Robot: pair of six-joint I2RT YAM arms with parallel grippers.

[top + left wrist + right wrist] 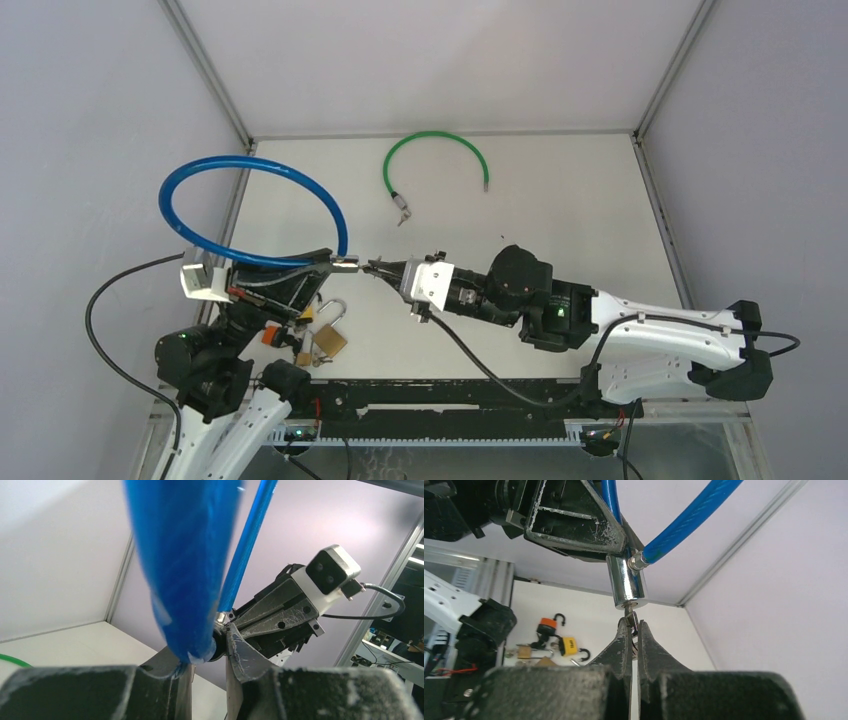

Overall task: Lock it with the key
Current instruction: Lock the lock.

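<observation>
Above white table [560,200], right hand [634,630] pinches key [629,609] in lock [624,582].

The top external camera is looking down from above and behind the arm bases, taking in the whole white table [560,200] from well back. The left wrist camera is pointing rightward and slightly upward along the left gripper [209,654]. It is sitting so near the blue cable lock [185,555] that the cable is blurring. The right wrist camera is facing the opposite way along the right gripper [634,630], close on the chrome barrel [624,582] and what seems to be the key [629,611]. Both wrist views are sharing that barrel and each other's fingers, and the overhead view is covering the same meeting point.
</observation>
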